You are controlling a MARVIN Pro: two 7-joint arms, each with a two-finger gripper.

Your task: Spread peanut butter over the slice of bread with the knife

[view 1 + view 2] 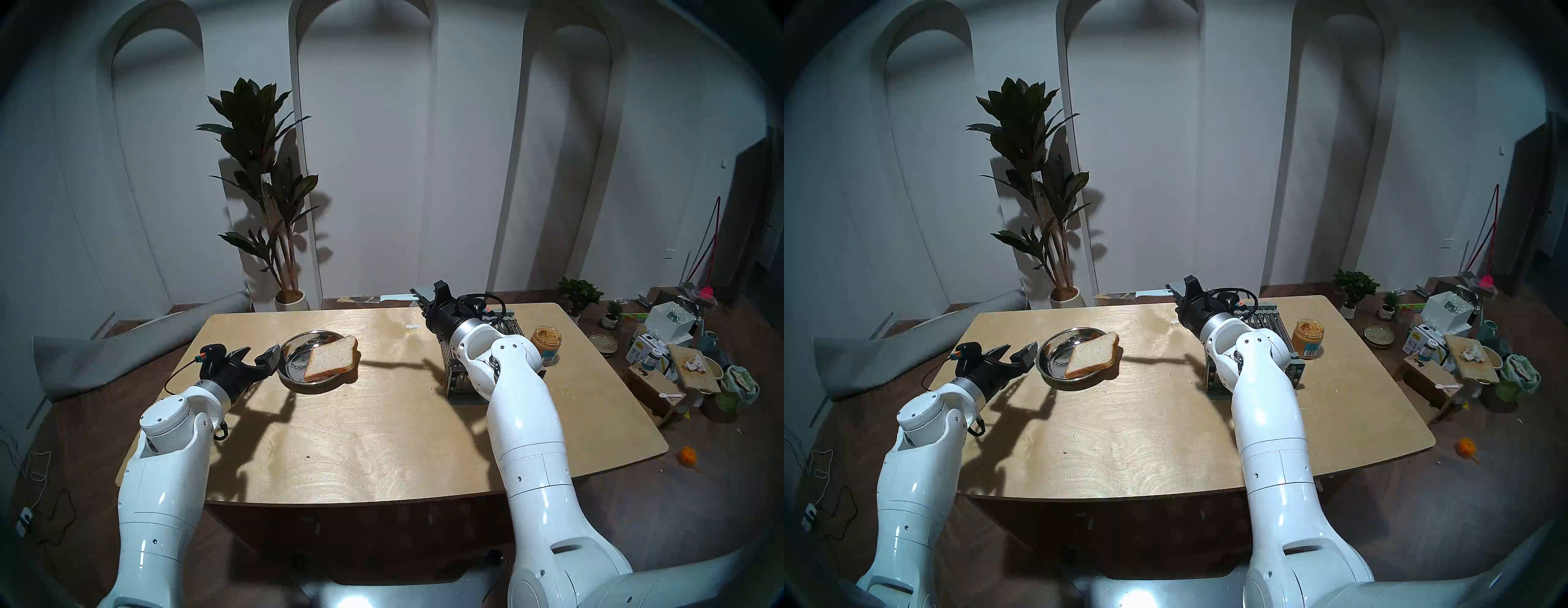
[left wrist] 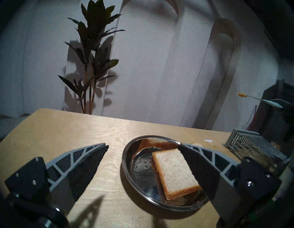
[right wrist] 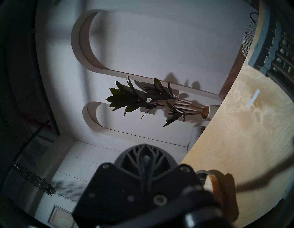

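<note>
My right gripper shows its lattice fingers pressed together, with the table tilted at right, the grey rack at its top corner, and a potted plant sideways against the arched wall.

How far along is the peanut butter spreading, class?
Done: right tool grips the knife, blade tip smeared tan. In hand: knife held above the far edge of the table, apart from the slice of bread. Left: bread on the steel plate is bare; the left tool sits open beside it.
</note>
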